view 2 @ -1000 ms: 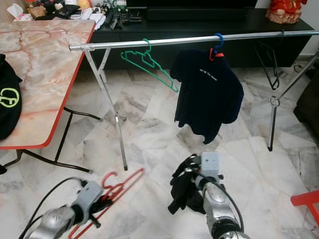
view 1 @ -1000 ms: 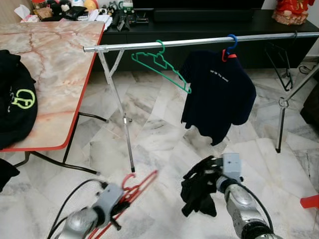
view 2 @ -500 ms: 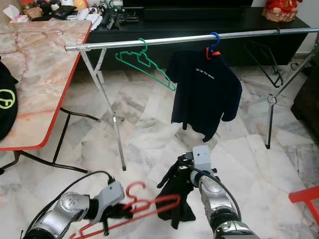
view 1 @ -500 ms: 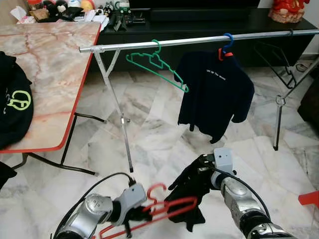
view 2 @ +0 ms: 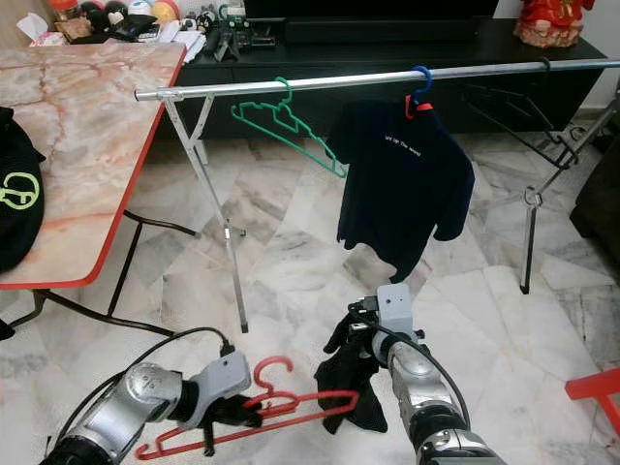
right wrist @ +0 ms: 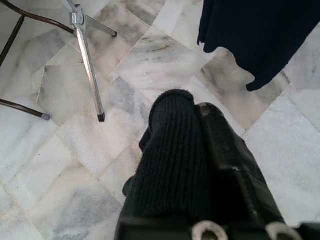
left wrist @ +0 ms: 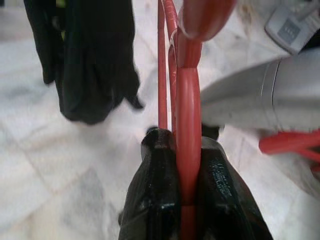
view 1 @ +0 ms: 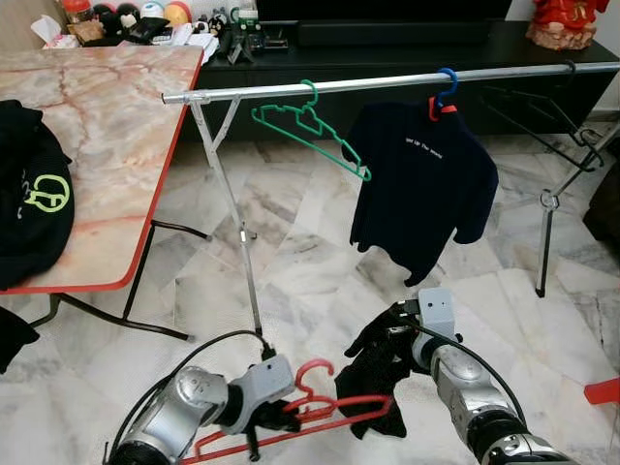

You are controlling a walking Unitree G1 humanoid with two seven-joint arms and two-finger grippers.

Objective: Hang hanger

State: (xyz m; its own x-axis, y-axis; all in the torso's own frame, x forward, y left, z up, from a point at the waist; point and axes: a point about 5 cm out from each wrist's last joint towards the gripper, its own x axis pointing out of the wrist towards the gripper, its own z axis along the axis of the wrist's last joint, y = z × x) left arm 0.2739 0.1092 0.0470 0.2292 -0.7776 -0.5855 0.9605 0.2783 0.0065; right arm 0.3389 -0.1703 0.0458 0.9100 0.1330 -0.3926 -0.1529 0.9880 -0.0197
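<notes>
Head views: the left gripper [view 1: 276,418] clamps a red hanger [view 1: 320,418] low over the floor, just beside a black garment [view 1: 378,373] pinched by the right gripper [view 1: 395,341]. Beyond them the rail [view 1: 387,82] carries a green hanger [view 1: 310,124] and a dark shirt [view 1: 424,189]; its small white chest print is too fine to read.

Left wrist view: the fingers [left wrist: 155,200] close tight on the red wire.

Right wrist view: knit black cloth [right wrist: 175,160] is nipped against one finger [right wrist: 225,155].

Risk: the limp garment could slide off or snag while being threaded onto the hanger.
</notes>
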